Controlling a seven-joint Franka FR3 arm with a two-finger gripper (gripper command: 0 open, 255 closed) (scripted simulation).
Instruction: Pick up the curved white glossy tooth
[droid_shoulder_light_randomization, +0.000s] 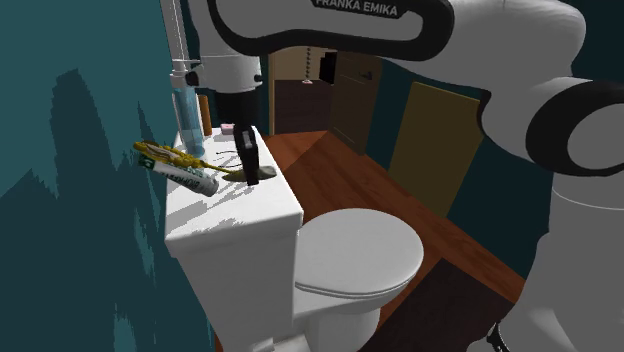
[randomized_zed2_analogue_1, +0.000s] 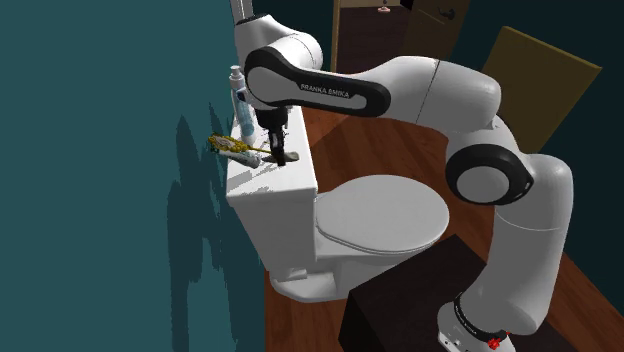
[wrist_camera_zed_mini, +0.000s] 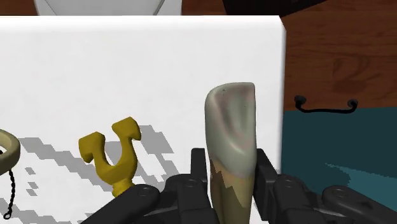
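The tooth (wrist_camera_zed_mini: 230, 140) is a curved grey-white piece with a beige, jagged root end. It sits between my two black fingers (wrist_camera_zed_mini: 198, 184), which press on both of its sides. My gripper (wrist_camera_zed_mini: 230, 188) is shut on it. From the shoulder view the gripper (droid_shoulder_light_randomization: 248, 160) points down at the white toilet tank lid (droid_shoulder_light_randomization: 240, 215), and the tooth (droid_shoulder_light_randomization: 264, 176) shows at its tips, low over the lid near the edge on the bowl side. The second exterior view has the gripper (randomized_zed2_analogue_1: 280, 152) over the same lid (randomized_zed2_analogue_1: 270, 185). I cannot tell whether the tooth touches the lid.
A yellow forked handle (wrist_camera_zed_mini: 114, 156) lies on the lid beside the gripper, with a toothpaste tube (droid_shoulder_light_randomization: 185, 177) nearer the teal wall. A clear bottle (droid_shoulder_light_randomization: 185, 105) stands at the lid's far end. The closed toilet seat (droid_shoulder_light_randomization: 355, 250) lies below, over a wooden floor (droid_shoulder_light_randomization: 440, 235).
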